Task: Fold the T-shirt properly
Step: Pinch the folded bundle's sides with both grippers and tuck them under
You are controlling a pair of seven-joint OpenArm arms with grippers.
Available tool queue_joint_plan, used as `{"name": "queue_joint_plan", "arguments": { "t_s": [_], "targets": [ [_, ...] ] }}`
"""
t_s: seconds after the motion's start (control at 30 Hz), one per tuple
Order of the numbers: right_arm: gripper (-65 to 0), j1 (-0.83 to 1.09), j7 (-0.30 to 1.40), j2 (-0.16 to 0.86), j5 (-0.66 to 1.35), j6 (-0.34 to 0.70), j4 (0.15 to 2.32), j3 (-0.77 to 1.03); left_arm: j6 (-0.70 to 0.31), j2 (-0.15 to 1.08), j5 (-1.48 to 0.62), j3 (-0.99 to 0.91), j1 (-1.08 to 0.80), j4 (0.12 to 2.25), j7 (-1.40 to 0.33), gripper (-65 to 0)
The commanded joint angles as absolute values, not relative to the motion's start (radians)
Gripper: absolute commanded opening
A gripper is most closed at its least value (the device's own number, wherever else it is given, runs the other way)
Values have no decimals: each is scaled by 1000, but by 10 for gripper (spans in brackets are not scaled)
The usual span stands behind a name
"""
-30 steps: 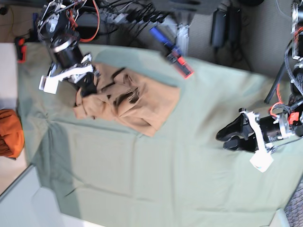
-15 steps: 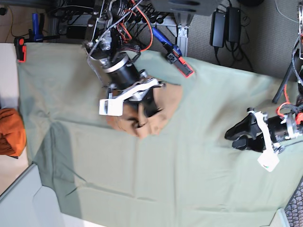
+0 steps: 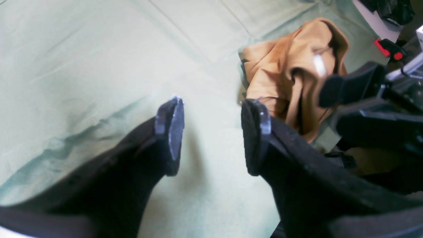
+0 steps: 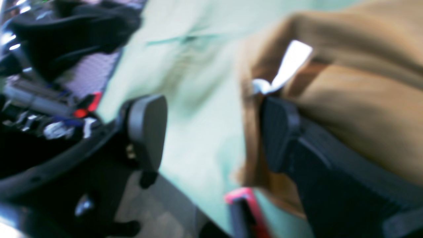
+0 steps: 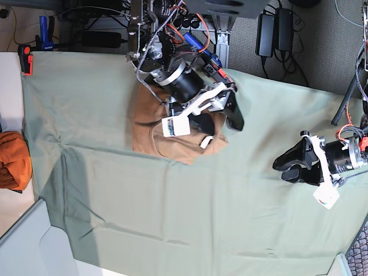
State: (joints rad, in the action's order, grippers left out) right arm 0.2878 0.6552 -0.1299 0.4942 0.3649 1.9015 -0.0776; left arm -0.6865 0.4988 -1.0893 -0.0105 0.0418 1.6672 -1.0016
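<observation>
Tan T-shirt (image 5: 160, 135) is sitting rumpled on the green cloth (image 5: 167, 218), right under the right gripper (image 5: 221, 121), which has its fingers spread wide, one against the fabric. Left gripper (image 5: 283, 168) is also parted, nothing in it, well off to the side.

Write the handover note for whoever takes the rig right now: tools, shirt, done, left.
Left tool: open, nothing between its fingers, over the green cloth to one side of the shirt.
Right tool: open at the shirt; one finger against the fabric by the white tag, not gripping.
T-shirt: crumpled heap on the green cloth, under the right tool.
Done: no neat fold visible.
Left: probably spread it flat, then sleeves and body folds.
</observation>
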Motion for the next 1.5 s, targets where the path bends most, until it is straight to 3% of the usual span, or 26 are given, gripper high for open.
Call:
{"name": "queue_joint_plan", "arguments": {
  "t_s": [0.0,0.2,0.3,0.37,0.53,0.6,0.7,0.87,1.07,1.27,1.47],
  "targets": [
    [-210,283,636,-134,514,476,1918,-94,-698,514,-1110,-16,59,1686,-976,-334],
    [-211,282,632,-134,515,476,1958,-120,-698,516,-1111,-16,59,1686,-952,-352],
    [-211,273,632,-134,514,476,2011,-101,-698,515,-1111,-16,59,1688,-950,-511],
    [-211,269,628,-134,512,476,2046,-84,-698,515,-1111,-15,58,1699,-950,-582],
    [-223,237,625,-134,512,476,2071,-26,-698,515,-1111,-10,53,1763,-946,-630],
    [-343,222,617,-134,508,476,2071,6,-698,516,-1111,5,35,1807,-946,-650],
    [-650,183,579,-133,442,476,2071,81,-698,515,-1087,67,-4,1891,-934,-650],
    [-650,108,548,-130,370,475,2059,265,-698,492,-860,286,-66,2025,-858,-650],
    [-650,15,526,-50,370,476,1911,423,-698,393,-550,525,-65,1981,-764,-650],
    [-650,-97,519,57,377,476,1615,392,-682,307,-379,612,-25,1841,-688,-650],
    [-650,-195,524,151,373,479,1438,222,-661,299,-336,630,19,1746,-669,-650]
  ]
}}
